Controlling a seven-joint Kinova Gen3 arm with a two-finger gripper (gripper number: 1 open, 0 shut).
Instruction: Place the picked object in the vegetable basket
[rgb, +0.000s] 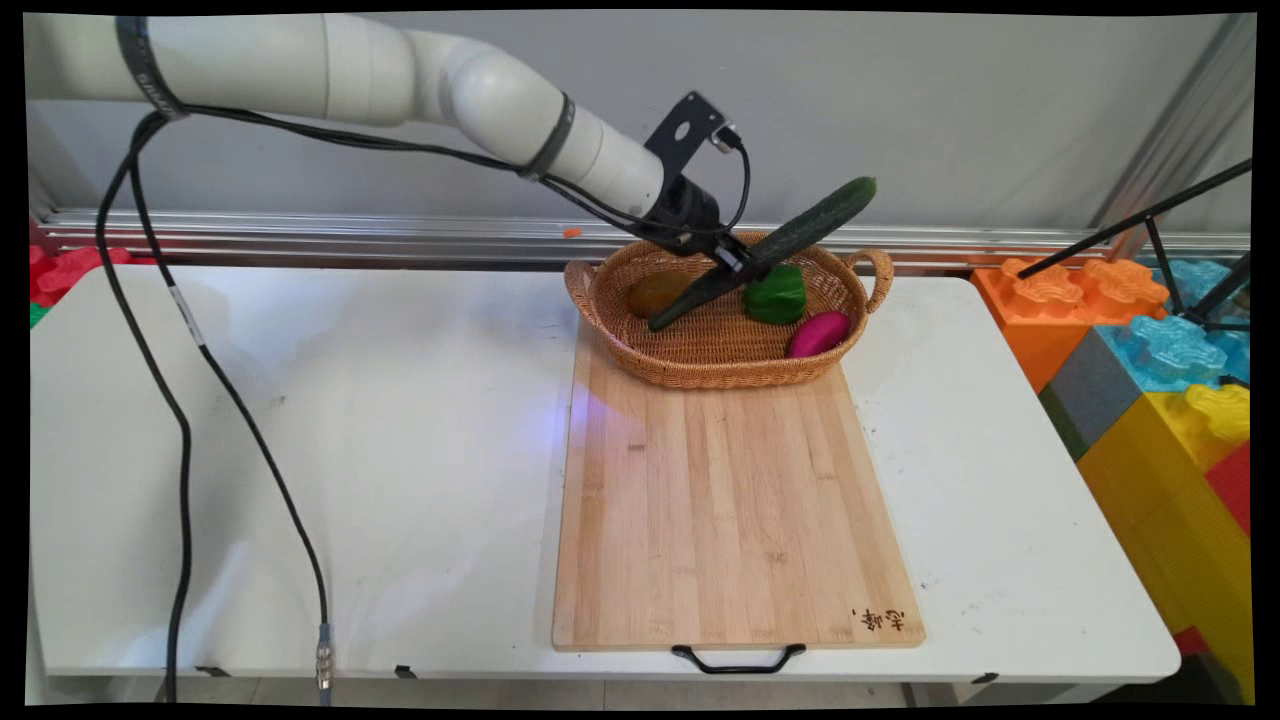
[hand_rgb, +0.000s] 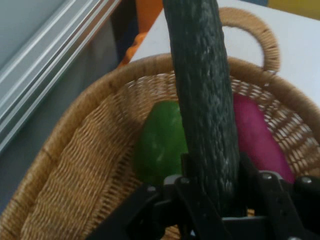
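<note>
Tool (rgb: 737, 262) closed on cucumber (rgb: 800, 232), held tilted | over basket (rgb: 700, 365) at worktop's (rgb: 400, 450) far edge | inside: green pepper (rgb: 775, 295), pink vegetable (rgb: 818, 334)

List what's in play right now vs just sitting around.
In play: gripper shut on cucumber, tilted over the wicker basket.

Sitting around: green pepper, magenta vegetable, brownish item in the basket; bare cutting board; toy blocks.

Lab: robot arm (rgb: 400, 80), foam blocks (rgb: 1150, 340), tripod (rgb: 1190, 240).
</note>
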